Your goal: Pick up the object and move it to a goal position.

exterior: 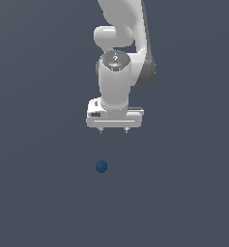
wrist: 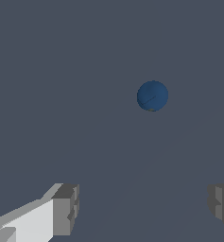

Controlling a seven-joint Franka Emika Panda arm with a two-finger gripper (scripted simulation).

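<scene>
Gripper: white, two-fingered, at the end of the white arm (exterior: 120, 43); the gripper (exterior: 113, 130) points straight down in the exterior view, with only the tips of its fingers showing under the flat palm bar.
Jaws: spread wide. In the wrist view the two grey fingertips (wrist: 66, 208) sit far apart at opposite edges, with bare floor between them and nothing held.
Ball: small, dark blue, faceted. The ball (exterior: 101, 166) lies below the gripper in the exterior view, clear of both fingers and touching neither.
Ball, sideways offset: it sits a little toward the exterior view's left of the gripper's centre line, roughly under the finger on that side rather than under the gap.
Ball, wrist view: the ball (wrist: 152, 96) shows as a round blue blob ahead of the fingertips, not between them; it is off the midline, nearer to one finger's side than to the other.
Ball size: much narrower than the palm bar and than the open gap between the fingers.
Height gap: the gripper hangs well above the ball; open floor shows between the fingertips and the ball in the exterior view.
Floor: plain grey-blue floor (exterior: 38, 193) fills the ground in both views; whether the ball rests on it or hangs just over it cannot be told, as no shadow or contact line shows.
Wrist: a dark round cap (exterior: 115, 60) with a light mark faces the exterior camera, above the gripper.
</scene>
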